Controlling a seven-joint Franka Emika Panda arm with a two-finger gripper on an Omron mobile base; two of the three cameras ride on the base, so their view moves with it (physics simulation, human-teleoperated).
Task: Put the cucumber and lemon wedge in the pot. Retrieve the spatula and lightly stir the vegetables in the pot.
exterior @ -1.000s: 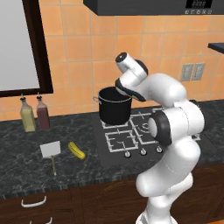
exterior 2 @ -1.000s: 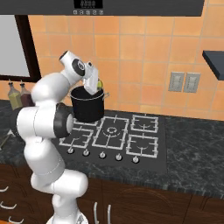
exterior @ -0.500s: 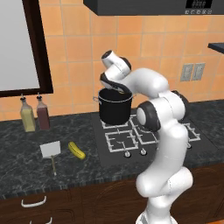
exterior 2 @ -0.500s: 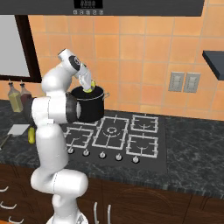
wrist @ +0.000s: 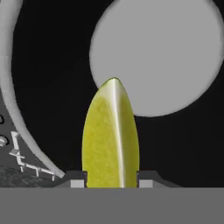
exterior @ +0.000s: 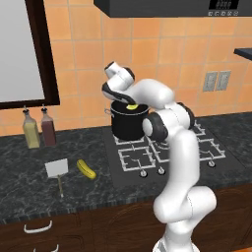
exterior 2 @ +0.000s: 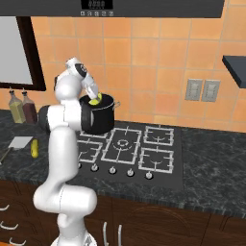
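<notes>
My gripper (exterior: 129,104) is shut on the lemon wedge (exterior: 132,106), a small yellow-green piece, and holds it just over the open mouth of the black pot (exterior: 129,125) on the back left burner. In the hand view the lemon wedge (wrist: 111,135) stands between the fingertips, with the pot's grey rim (wrist: 8,65) and round grey bottom (wrist: 162,52) beyond it. The right base view shows the lemon wedge (exterior 2: 95,101) at the pot's (exterior 2: 102,122) top edge. On the counter left of the stove lie the cucumber (exterior: 86,169) and the spatula (exterior: 56,170) with its white blade.
Two glass bottles (exterior: 30,133) (exterior: 47,130) stand against the wall at the left, under a dark-framed window. The black stove top (exterior: 162,152) has grates and a row of knobs (exterior: 151,171) in front. A range hood (exterior: 172,7) hangs overhead.
The arm has swung left and its hand has turned, carrying the lemon wedge a little left and down over the pot's mouth. Cucumber and spatula lie as before.
</notes>
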